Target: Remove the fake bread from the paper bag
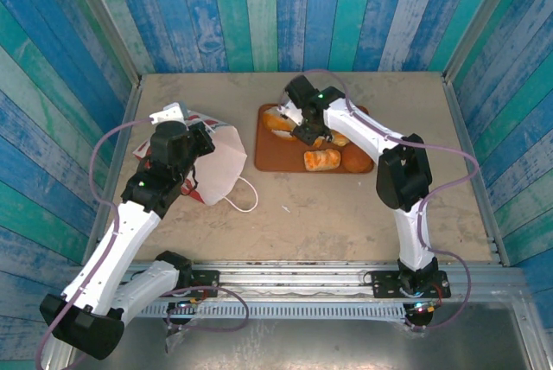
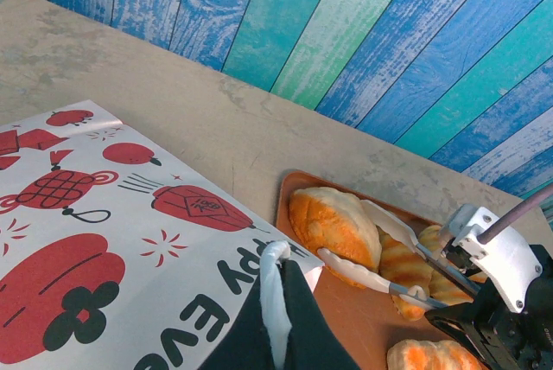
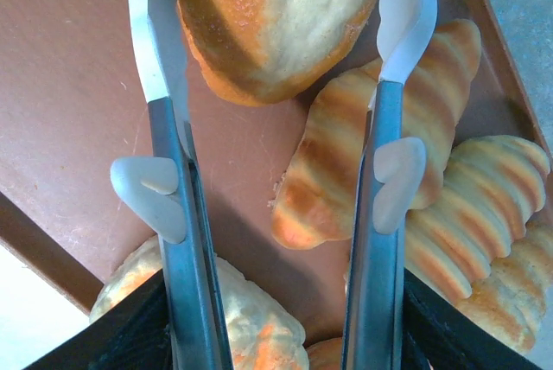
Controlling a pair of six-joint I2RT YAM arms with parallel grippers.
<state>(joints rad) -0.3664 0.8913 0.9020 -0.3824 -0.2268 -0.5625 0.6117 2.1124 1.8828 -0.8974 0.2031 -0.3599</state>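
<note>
The paper bag lies on its side at the table's left, its red-printed panel facing up. My left gripper is shut on nothing above the bag, and a white strip of its own pads shows between the black fingers. Over the brown tray, my right gripper has its white pads against both sides of an orange-brown roll. More fake bread lies on the tray: a ridged croissant, a second croissant and a pale bun.
Two more rolls sit at the tray's near edge. A loop handle trails from the bag towards the front. Painted plank walls close in the table at the back and both sides.
</note>
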